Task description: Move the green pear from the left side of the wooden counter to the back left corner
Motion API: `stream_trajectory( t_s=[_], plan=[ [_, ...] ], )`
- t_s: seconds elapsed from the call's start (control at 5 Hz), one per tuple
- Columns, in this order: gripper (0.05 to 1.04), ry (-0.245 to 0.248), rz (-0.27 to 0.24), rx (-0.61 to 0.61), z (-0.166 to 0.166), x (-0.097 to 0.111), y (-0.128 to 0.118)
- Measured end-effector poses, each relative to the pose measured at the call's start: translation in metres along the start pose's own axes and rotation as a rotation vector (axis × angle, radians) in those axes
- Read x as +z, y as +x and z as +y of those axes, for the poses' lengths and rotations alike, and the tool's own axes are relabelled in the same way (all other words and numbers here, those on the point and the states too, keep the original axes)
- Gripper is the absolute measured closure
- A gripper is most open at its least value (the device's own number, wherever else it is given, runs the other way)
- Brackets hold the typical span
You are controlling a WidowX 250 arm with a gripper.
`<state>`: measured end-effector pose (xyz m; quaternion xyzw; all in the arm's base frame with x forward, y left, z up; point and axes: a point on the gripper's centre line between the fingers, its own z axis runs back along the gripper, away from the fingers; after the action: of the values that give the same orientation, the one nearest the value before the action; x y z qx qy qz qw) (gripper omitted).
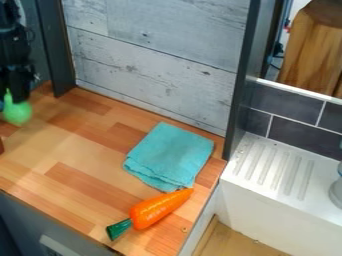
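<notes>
My black gripper point(13, 94) hangs at the far left edge, over the back left part of the wooden counter. It is shut on the narrow top of a green rounded object point(18, 113), whose wider end points down. To the right, a folded turquoise cloth point(170, 155) lies flat on the counter. An orange toy carrot point(159, 208) with a dark green top lies in front of the cloth, its tip touching or very close to the cloth's front edge and its green end toward the counter's front edge.
The wooden counter point(80, 145) is bounded by a whitish plank wall point(153, 65) behind and dark upright posts at its corners. At right stand a white ribbed drainboard point(274, 167) and a grey tiled wall point(287, 102). A bluish bit shows at the left edge beside the green object.
</notes>
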<state>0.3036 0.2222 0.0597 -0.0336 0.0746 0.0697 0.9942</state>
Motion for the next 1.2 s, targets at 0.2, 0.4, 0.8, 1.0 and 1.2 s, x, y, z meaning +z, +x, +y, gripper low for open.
stream_trajectory(
  t_s=[0.2,0.4,0.8,1.0,1.2],
  plan=[
    [0.635,0.021,-0.026,0.008,0.0,-0.01,0.003],
    [0.635,0.065,-0.007,-0.017,-0.009,-0.019,0.015],
    [0.571,0.099,0.009,-0.002,-0.01,-0.018,0.025],
    [0.255,0.091,0.033,0.025,-0.012,-0.022,0.019],
    [0.074,0.085,-0.057,0.027,-0.021,0.011,0.013]
  ],
)
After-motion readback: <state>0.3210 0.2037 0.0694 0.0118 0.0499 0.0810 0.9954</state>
